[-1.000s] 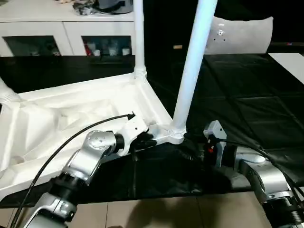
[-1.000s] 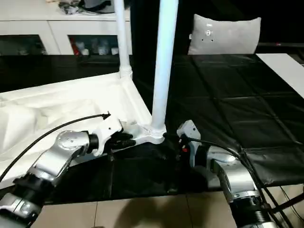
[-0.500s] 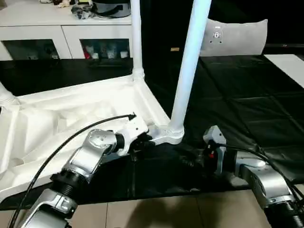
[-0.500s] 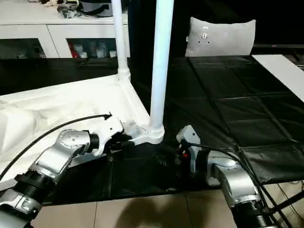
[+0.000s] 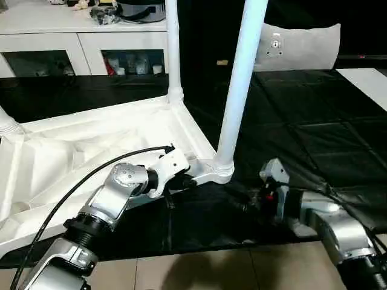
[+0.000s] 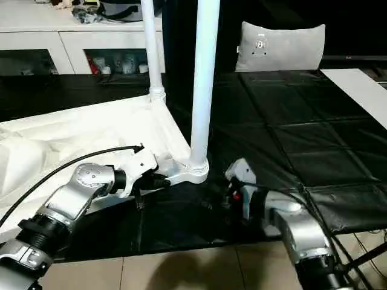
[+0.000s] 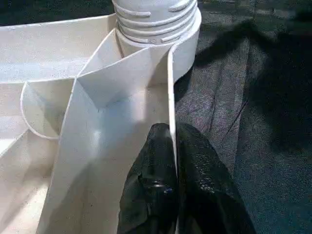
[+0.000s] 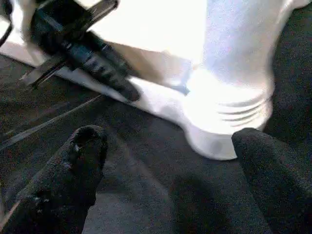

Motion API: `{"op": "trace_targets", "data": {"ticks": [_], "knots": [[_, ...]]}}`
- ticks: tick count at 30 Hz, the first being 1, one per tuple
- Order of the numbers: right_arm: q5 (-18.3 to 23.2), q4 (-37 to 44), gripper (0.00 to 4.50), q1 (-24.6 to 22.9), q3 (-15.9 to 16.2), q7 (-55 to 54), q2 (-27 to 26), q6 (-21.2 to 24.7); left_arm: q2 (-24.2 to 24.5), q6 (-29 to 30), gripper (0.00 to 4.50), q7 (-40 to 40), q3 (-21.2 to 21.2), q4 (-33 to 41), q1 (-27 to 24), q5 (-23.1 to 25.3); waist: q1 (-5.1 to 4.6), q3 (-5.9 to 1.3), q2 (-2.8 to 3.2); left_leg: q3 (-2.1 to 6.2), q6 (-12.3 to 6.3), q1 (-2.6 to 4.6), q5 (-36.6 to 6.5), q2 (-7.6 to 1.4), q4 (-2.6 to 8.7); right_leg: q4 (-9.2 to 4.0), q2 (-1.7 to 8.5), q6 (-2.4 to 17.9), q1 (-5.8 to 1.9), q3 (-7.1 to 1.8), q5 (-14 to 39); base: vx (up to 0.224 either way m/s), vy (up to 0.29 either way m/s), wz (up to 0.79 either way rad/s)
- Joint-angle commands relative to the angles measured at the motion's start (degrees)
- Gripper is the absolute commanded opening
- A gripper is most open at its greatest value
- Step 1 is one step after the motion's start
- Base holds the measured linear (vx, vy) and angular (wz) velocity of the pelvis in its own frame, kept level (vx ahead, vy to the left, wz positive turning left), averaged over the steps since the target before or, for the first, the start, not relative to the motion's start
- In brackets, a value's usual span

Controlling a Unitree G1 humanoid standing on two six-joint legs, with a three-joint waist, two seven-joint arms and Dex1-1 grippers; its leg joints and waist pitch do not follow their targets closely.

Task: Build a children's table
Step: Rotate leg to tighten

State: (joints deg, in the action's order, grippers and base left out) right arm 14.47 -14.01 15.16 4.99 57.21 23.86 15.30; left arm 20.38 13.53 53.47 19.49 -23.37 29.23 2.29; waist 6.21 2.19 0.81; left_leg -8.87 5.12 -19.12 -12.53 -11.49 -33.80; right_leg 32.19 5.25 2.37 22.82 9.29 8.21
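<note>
The white children's table lies upside down on a black mat, ribbed underside up. One leg stands in the near corner socket, a second leg rises at the far corner, and a third socket shows at the left edge. My left gripper is shut on the table's thin side rim, just short of the near socket. My right gripper stands open low on the mat, a little apart from that socket, its fingers spread wide.
A white cabinet with shelves and clutter stands behind. A grey cushion leans at the back right. The black mat covers a table top to the right; tiles show at the near edge.
My right arm has hardly moved. The left gripper has just closed on the rim. The head views have shifted slightly.
</note>
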Motion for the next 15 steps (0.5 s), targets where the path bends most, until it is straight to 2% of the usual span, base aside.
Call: {"op": "trace_targets", "data": {"ticks": [1,3,8,13,14,15], "knots": [[0.6,-0.4,4.5,1.2,-1.4,-0.6,1.0,-1.1,1.6,-1.3,0.05,2.3,1.8,-0.8,-1.6,0.5,0.18,-3.17,-0.58,0.13,-3.72,-0.69,-9.3,-1.33,3.94,-5.28,3.96,0.0,-3.18,-2.91,28.4,0.0,0.0,0.0],[0.8,-1.3,4.5,2.3,-2.4,-0.9,1.0,-2.4,2.4,-5.4,0.05,5.4,2.6,0.5,-2.7,-0.1,0.17,-3.33,-0.71,0.14,-3.99,-0.84,-8.2,-1.4,3.98,-4.8,4.04,0.8,-3.31,-3.15,26.2,0.0,0.0,0.0],[0.6,-2.7,4.5,3.8,-1.8,1.4,1.6,-3.3,4.4,-6.4,0.05,10.2,4.3,3.7,-4.1,-0.8,0.43,-3.39,-0.72,-0.09,-4.75,-0.75,-6.0,-1.83,4.02,-3.9,4.04,4.1,-3.31,-3.65,21.3,0.0,0.0,0.0],[1.6,-4.7,4.5,5.2,0.1,5.9,1.1,-2.9,5.8,-7.3,0.05,13.3,5.6,6.0,-4.9,-1.0,0.93,-3.36,-0.34,-0.11,-4.54,-0.57,-6.7,-2.09,4.09,-3.61,4.16,5.3,-3.35,-3.77,20.9,0.0,0.0,0.0],[1.7,-5.0,4.2,5.3,0.4,6.2,1.0,-3.0,5.9,-7.5,0.0,13.5,5.7,6.0,-4.9,-1.0,0.93,-3.29,-0.38,-0.16,-4.44,-0.51,-7.3,-2.07,4.13,-3.77,4.12,5.3,-3.31,-3.76,21.4,0.0,0.0,0.0],[1.9,-5.6,4.2,5.7,1.1,7.6,0.8,-2.7,6.1,-7.8,0.0,14.2,5.8,6.4,-5.0,-1.0,1.05,-3.32,-0.39,-0.17,-4.27,-0.49,-7.6,-2.07,4.11,-3.79,4.2,5.2,-3.37,-3.81,21.7,0.0,0.0,0.0]]}}
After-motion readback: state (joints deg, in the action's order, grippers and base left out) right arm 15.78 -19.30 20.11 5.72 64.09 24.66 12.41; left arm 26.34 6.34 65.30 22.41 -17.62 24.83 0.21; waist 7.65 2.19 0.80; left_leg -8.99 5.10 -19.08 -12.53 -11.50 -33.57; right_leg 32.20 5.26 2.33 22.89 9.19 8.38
